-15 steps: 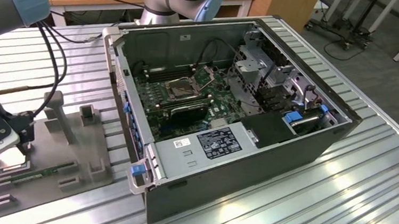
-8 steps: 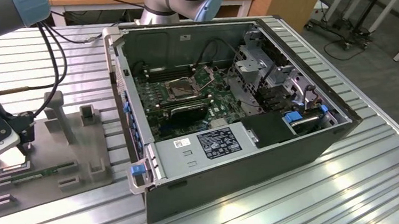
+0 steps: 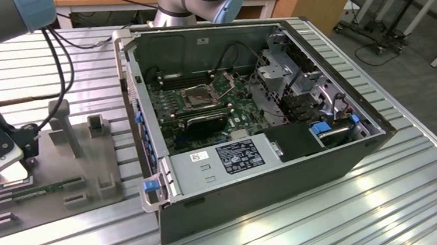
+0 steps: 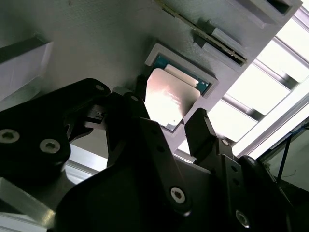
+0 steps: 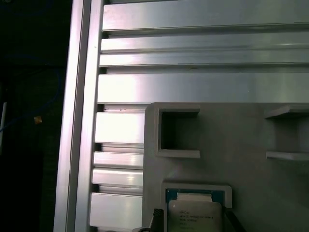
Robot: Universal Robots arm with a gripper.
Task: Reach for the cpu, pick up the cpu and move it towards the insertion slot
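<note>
From my station, the exterior view shows the arm bent down at the exterior view's left, with the end effector (image 3: pixel 10 177) low over a grey fixture plate (image 3: pixel 50 204) that sits on the slatted aluminium worktop (image 3: pixel 311 235). In the second wrist view the black fingers (image 4: pixel 200 128) are parted to roughly the chip's width, one on each side of the cpu (image 4: pixel 164 94). I cannot tell whether they actually touch its edges. The cpu lies flat in a shallow grey nest (image 5: pixel 198 187) on the plate, silvery top up, with a strip of its green border showing along one side. In the first wrist view I see the chip seated inside that raised frame, dark fingertips just beside two opposite edges, and an empty square pocket (image 5: pixel 176 129) further along the plate. A long green memory stick (image 3: pixel 41 190) lies on the same plate near the end effector. The insertion slot (image 3: pixel 202 98) is well apart from all this, a metal-framed square with a dark centre on the green motherboard (image 3: pixel 239 109). The motherboard sits inside the opened computer case (image 3: pixel 276 180), which lies on its side toward the exterior view's right.
</note>
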